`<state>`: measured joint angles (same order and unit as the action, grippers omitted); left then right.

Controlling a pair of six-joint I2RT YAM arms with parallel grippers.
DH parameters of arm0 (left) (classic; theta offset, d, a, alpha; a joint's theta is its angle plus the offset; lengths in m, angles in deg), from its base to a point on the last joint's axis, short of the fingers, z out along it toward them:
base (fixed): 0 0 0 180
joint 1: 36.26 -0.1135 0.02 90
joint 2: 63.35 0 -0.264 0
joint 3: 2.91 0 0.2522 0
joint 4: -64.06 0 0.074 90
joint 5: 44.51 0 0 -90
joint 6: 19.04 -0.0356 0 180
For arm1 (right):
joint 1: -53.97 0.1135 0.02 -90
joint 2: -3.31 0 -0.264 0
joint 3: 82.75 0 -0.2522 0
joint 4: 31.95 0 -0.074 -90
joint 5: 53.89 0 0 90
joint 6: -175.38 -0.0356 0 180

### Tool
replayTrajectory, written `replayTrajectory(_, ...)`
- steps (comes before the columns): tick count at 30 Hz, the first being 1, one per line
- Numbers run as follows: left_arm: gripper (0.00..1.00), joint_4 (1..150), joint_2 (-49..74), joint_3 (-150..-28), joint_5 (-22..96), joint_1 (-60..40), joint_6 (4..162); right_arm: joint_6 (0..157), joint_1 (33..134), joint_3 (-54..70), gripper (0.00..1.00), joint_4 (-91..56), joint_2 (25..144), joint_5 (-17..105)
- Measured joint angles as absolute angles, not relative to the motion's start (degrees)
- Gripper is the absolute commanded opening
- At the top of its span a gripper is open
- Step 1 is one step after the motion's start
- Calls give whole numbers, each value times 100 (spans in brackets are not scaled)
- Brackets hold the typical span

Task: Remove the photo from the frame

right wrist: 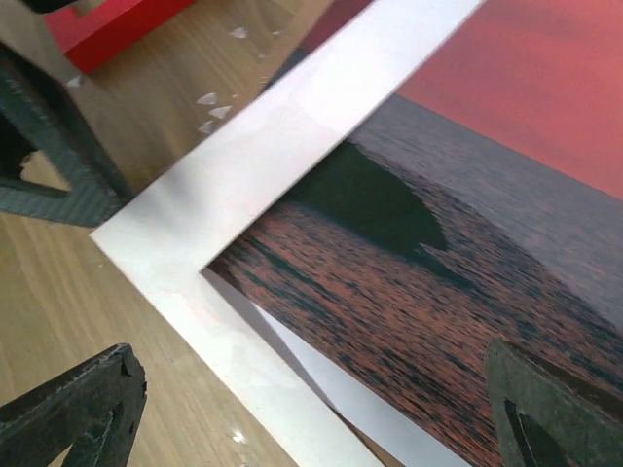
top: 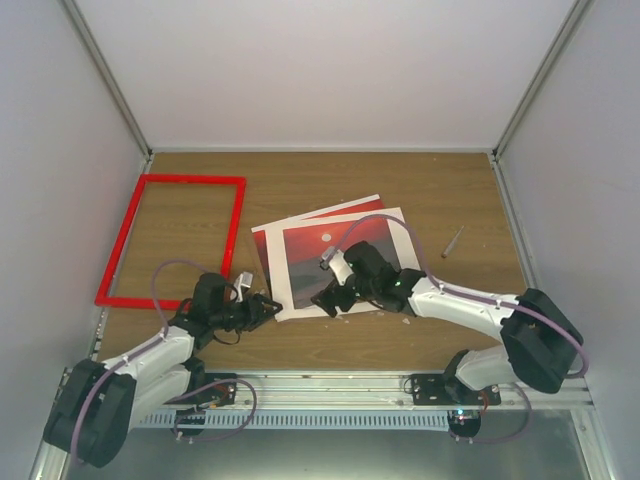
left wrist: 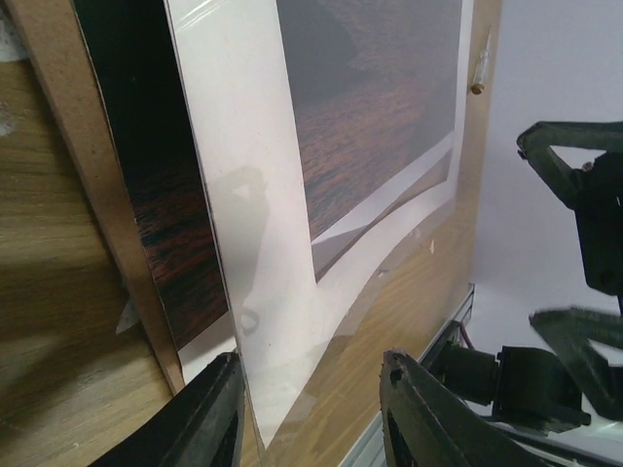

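The red frame (top: 175, 240) lies empty on the table at the left, and its corner shows in the right wrist view (right wrist: 107, 29). The sunset photo (top: 305, 262) lies mid-table under the white mat (top: 268, 265), skewed against it. In the left wrist view the mat's corner (left wrist: 253, 233) reaches between my closing left gripper's (left wrist: 311, 418) fingers, with the photo's dark sea (left wrist: 380, 107) behind and the brown backing board (left wrist: 88, 195) beside it. My left gripper (top: 272, 305) sits at the stack's near-left corner. My right gripper (top: 325, 300) hovers wide open over the mat corner (right wrist: 243, 175) and the photo (right wrist: 438, 243).
A small pen-like stick (top: 453, 241) lies on the wooden table to the right of the stack and also shows in the left wrist view (left wrist: 480, 73). White walls close in the table on three sides. The metal rail (top: 330, 385) runs along the near edge.
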<state>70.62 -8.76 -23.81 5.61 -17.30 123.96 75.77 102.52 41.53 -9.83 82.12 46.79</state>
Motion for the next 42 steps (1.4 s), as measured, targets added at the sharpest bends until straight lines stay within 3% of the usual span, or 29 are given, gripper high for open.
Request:
replayTrajectory(7,33,6684,-417,-2383,555,-1584,12505,8104,10960,4153,94,-1212,8273,4244)
replayTrajectory(14,13,6332,110,-2407,561,-1498,12610,8674,11712,4153,92,-1295,8710,3409)
replayTrajectory(21,2,6089,390,-2497,563,-1404,12678,8982,12123,4151,91,-1381,9132,2640)
replayTrajectory(42,0,5991,140,-2711,762,-1083,13036,9330,12722,4136,82,-2078,9681,1114)
